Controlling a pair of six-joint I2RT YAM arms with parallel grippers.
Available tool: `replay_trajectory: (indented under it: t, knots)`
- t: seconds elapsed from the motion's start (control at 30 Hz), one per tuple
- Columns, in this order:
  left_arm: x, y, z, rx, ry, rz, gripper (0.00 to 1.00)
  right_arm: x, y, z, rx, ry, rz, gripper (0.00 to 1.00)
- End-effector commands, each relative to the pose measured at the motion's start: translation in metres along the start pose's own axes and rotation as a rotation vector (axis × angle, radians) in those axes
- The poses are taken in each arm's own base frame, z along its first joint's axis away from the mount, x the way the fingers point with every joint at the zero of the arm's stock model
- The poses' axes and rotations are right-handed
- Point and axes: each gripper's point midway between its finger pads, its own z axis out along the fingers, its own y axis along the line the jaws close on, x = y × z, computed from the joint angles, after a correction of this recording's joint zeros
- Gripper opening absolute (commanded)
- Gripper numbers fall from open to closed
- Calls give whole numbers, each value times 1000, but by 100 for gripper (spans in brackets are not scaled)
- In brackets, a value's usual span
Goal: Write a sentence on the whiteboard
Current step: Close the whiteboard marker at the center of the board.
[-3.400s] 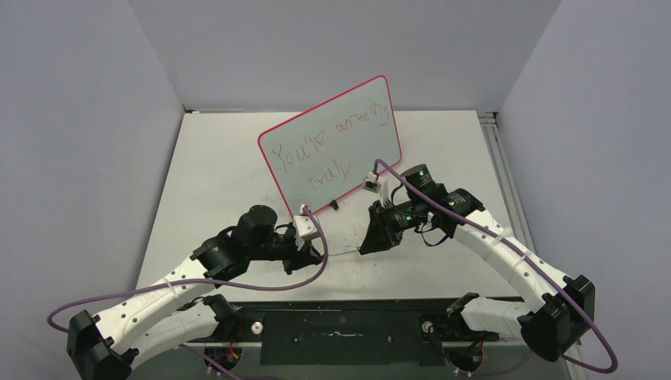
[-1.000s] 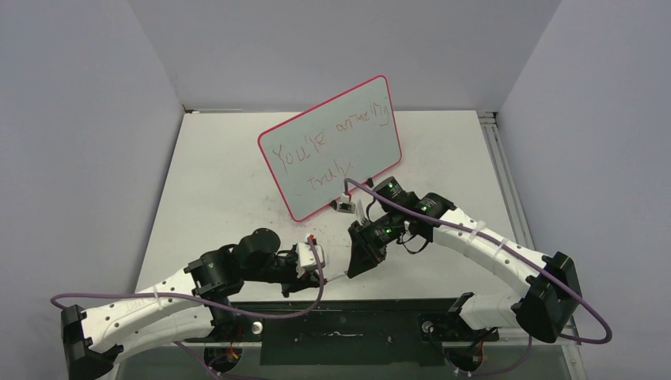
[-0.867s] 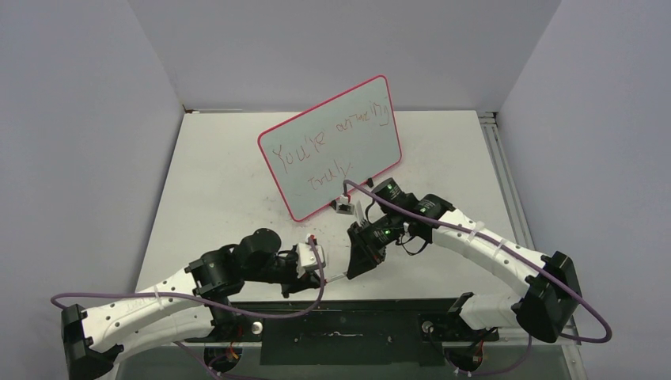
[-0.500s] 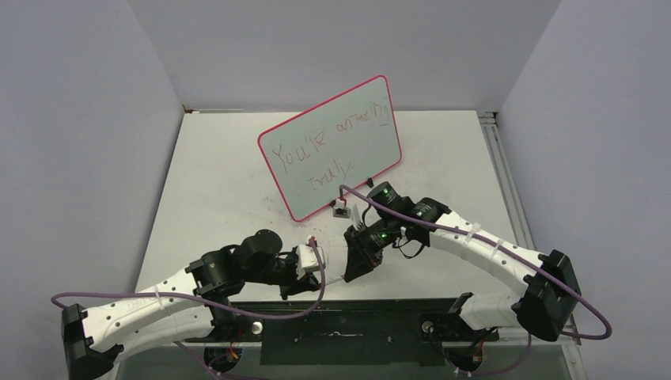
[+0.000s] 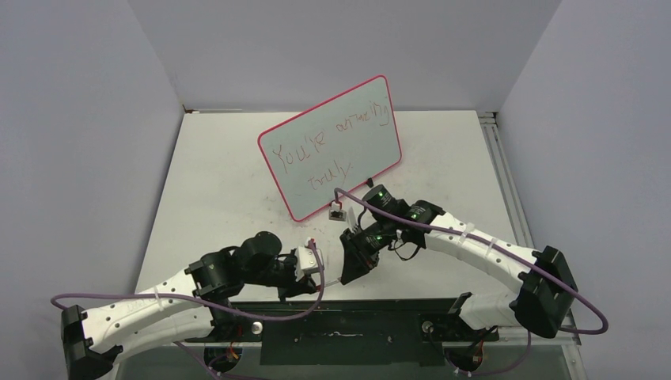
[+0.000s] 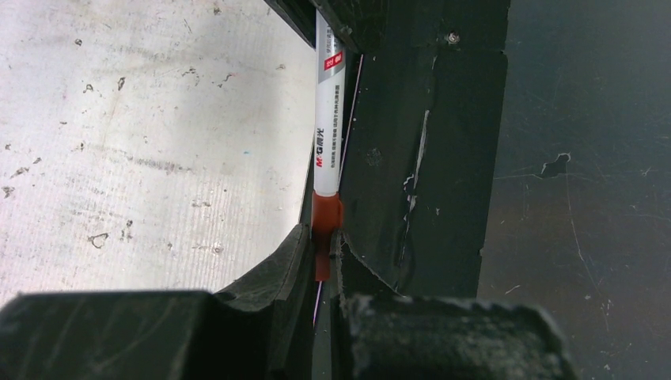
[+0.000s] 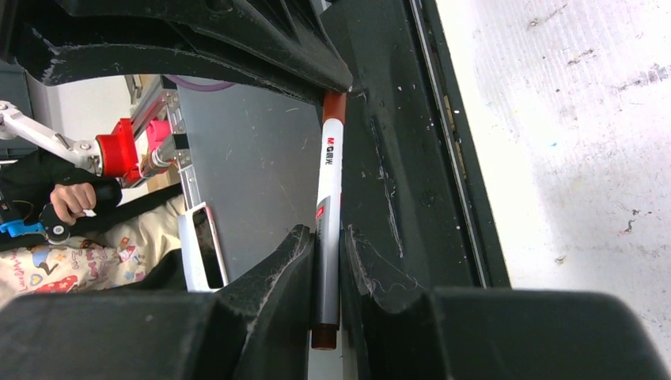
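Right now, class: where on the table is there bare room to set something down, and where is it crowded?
Free: the table left of the whiteboard out to its left edge, and the patch right of the board toward the side rail. Crowded: near centre, where the left end effector and right end effector both grip the marker.

One whiteboard (image 5: 348, 119) is standing beyond the grippers, carrying one sentence (image 5: 316, 149) in two lines. One marker (image 6: 327, 111) is bridging two grippers: left gripper (image 6: 323, 237), right gripper (image 7: 327, 237). One clip foot (image 5: 369, 183) is showing, possibly another hidden.
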Motion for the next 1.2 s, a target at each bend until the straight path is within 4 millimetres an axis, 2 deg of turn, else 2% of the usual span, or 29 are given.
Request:
replay_trajectory:
  t: [0.0,1.17]
  knots:
    - [-89,10,-12,-67,-329,99,0,-3,20,15,-104,13,-64,5]
    - [-98,10,-17,-57,-382,85,0,-2,26,32,-131,17,-58,5]
